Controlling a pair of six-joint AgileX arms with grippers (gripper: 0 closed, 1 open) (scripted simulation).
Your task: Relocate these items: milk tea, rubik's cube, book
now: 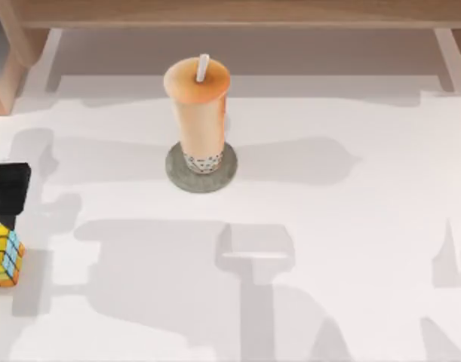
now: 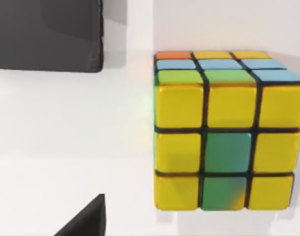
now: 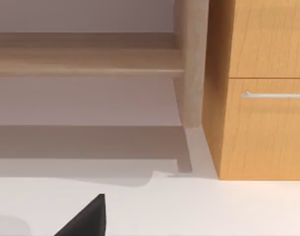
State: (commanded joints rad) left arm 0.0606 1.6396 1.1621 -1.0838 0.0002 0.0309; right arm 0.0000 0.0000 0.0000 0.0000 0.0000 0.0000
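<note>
Left gripper [image 1: 10,197] at table's left edge, just beyond rubik's cube [image 1: 4,256]; grip unclear, holding nothing. Cube looks light, rigid; pinch opposite flat faces.

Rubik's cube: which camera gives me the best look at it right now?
The left wrist view: the rubik's cube sits close and whole there, with its yellow and green face and blue top row plain. The top view catches the cube cut by the table's left edge, just below the left end effector. The right wrist view faces a wooden cabinet.
</note>
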